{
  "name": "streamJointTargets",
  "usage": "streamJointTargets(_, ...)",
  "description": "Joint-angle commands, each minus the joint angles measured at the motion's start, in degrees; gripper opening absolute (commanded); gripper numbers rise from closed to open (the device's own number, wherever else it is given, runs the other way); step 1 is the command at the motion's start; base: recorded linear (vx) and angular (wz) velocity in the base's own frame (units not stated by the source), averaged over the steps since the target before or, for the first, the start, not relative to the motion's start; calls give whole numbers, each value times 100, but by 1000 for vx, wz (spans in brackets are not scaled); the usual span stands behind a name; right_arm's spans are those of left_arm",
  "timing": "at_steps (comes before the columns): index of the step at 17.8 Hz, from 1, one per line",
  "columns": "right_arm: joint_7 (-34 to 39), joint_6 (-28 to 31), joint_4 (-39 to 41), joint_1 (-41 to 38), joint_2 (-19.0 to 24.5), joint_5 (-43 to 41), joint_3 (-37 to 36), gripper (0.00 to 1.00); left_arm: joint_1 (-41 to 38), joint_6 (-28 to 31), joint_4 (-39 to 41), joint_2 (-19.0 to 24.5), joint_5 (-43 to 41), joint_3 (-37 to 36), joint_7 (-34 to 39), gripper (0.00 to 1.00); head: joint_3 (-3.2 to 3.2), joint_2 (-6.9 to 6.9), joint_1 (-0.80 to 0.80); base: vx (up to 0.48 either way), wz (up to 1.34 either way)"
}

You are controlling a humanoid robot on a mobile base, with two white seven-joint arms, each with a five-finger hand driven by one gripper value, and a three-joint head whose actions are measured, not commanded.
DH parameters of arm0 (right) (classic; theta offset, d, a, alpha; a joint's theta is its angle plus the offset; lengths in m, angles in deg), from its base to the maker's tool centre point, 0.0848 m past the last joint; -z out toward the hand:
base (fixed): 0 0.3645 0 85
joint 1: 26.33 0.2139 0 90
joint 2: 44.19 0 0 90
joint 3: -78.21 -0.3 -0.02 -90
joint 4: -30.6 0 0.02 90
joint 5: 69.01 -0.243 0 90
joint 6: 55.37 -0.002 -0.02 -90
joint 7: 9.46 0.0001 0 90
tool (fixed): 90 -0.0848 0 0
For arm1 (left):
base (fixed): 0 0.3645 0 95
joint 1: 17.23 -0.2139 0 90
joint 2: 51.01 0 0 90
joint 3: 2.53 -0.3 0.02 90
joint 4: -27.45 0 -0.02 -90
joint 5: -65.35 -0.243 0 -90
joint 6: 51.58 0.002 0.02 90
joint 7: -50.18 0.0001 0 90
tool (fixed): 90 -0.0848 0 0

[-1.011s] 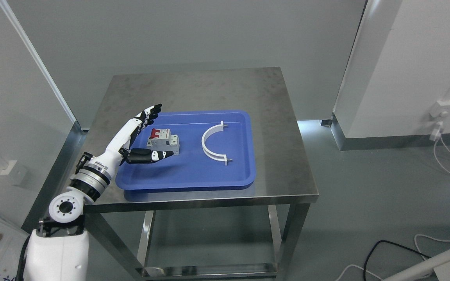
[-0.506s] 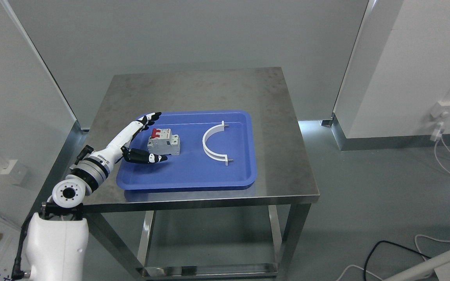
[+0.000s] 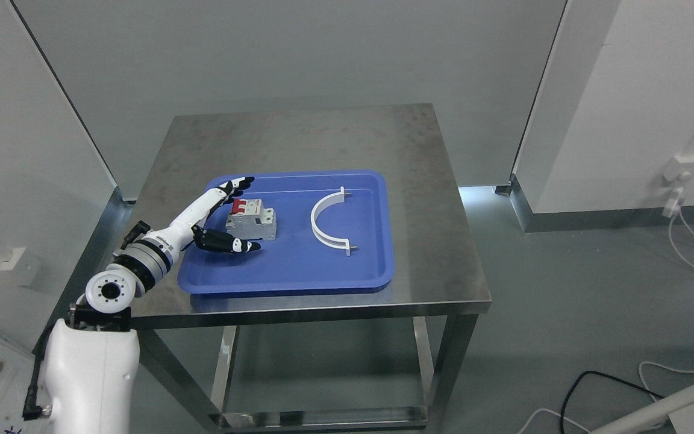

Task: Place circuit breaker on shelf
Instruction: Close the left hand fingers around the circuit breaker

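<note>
**Open robot hand flanks the circuit breaker in the blue tray**

The circuit breaker [image 3: 252, 219], grey with red switch levers on top, sits in the left half of a blue tray [image 3: 299, 271]. The left robot hand [image 3: 221, 218] reaches in over the tray's left rim with its fingers [image 3: 235, 184] stretched out along the far side of the breaker and its thumb [image 3: 229, 243] stretched along the near side. The hand is released, grasping nothing; whether any finger touches the breaker's housing cannot be told. The right arm does not show.

To the right of the breaker, apart from it, a white half-ring bracket [image 3: 326, 223] lies flat in the same tray, its open side facing right. Nothing lies between the hand and the breaker.

The tray rests on the front part of a stainless steel table [image 3: 299, 135], whose far half is bare, dull metal. A lower rail runs between the table legs near the floor. Grey walls stand behind and to the left, a white partition to the right carries a small wall box [image 3: 678, 169], and cables [image 3: 600, 392] trail across the grey floor at the lower right.
</note>
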Motion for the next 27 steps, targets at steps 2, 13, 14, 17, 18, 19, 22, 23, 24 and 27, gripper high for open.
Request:
streamJointTargets(2, -4, 1241, 0, 0, -100, 0, 114, 100, 87, -189, -332, -94, -10, 347, 70, 23, 0, 0, 0, 1, -21)
streamJointTargets(13, -4, 1241, 0, 0, -100, 0, 114, 100, -185, -646, 352, -434, 166, 1043, 413, 99, 0, 0, 0, 0, 6)
streamJointTargets(14, -4, 1241, 0, 0, -100, 0, 114, 100, -220, -654, 405, -434, 210, 990, 605, 99, 0, 0, 0, -3, -25)
streamJointTargets(17, -4, 1241, 0, 0, -100, 0, 114, 100, -456, -698, 441, -434, 735, 413, 2271, 99, 0, 0, 0, -9, -27)
streamJointTargets(18, -4, 1241, 0, 0, -100, 0, 114, 100, -675, -707, 519, -434, 825, 131, 2529, 99, 0, 0, 0, -19, -20)
streamJointTargets(19, -4, 1241, 0, 0, -100, 0, 114, 100, -886, -699, 642, -434, 825, -37, 2523, 99, 0, 0, 0, -19, -20)
streamJointTargets(22, -4, 1241, 0, 0, -100, 0, 114, 100, -1029, -629, 828, -434, 808, -266, 2392, 99, 0, 0, 0, -4, -12)
streamJointTargets(23, -4, 1241, 0, 0, -100, 0, 114, 100, -1020, -550, 828, -434, 808, -302, 2269, 98, 0, 0, 0, 0, 0)
streamJointTargets(24, -4, 1241, 0, 0, -100, 0, 114, 100, -1020, -453, 828, -434, 808, -354, 2059, 98, 0, 0, 0, 10, 2)
streamJointTargets(27, -4, 1241, 0, 0, -100, 0, 114, 100, -985, -103, 819, -434, 791, -600, 1723, 95, 0, 0, 0, 3, 1)
